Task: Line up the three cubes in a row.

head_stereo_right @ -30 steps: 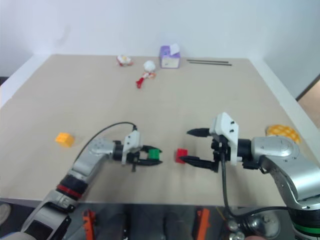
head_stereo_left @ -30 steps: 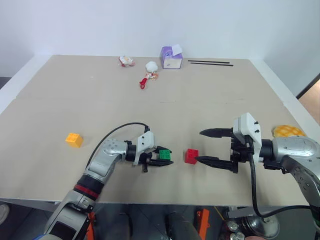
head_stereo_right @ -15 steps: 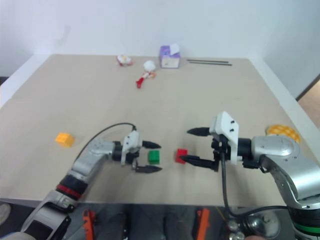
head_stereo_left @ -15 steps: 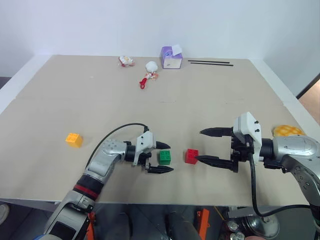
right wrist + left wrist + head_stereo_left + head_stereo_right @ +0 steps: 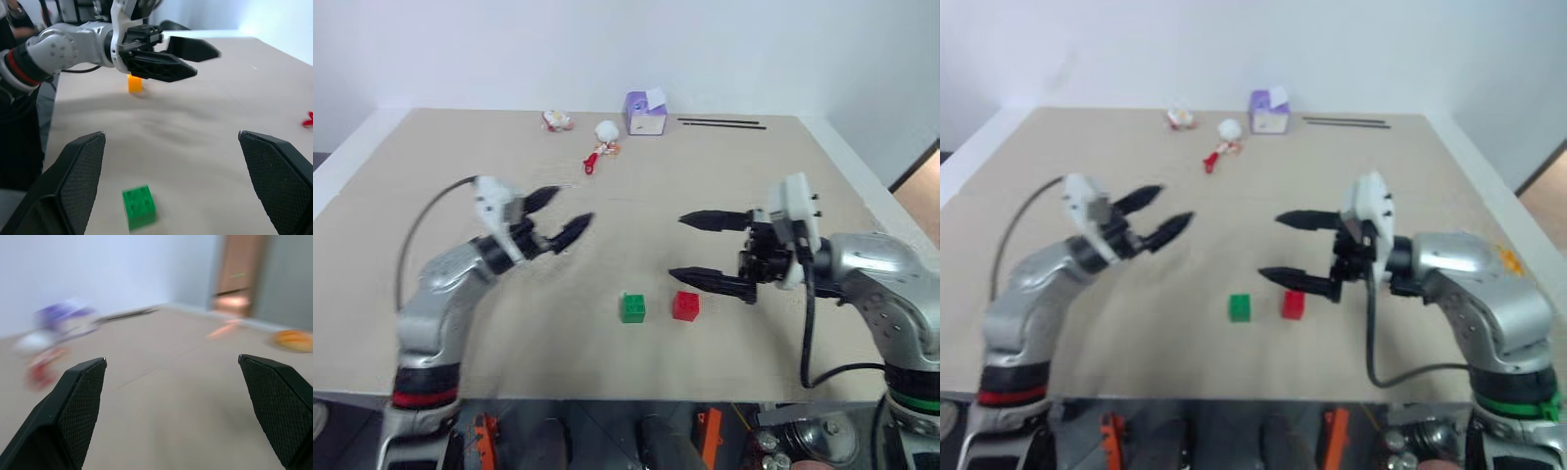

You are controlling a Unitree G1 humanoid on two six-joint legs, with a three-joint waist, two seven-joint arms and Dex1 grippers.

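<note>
Green cube (image 5: 632, 306) beside red cube (image 5: 685, 305)

On the beige table (image 5: 754, 176) in front of me sit a green cube (image 5: 632, 306) and a red cube (image 5: 685, 305), both with studded tops, and my right wrist camera shows a yellow-orange cube (image 5: 135, 83). My fingers (image 5: 78, 176) are black with a fine crosshatched texture on the pads, mounted on white housings with silver-grey arms. At the far edge stands a purple-and-white box (image 5: 645, 113), beside a white and red object (image 5: 604, 137), and two thin black sticks (image 5: 721, 123).
</note>
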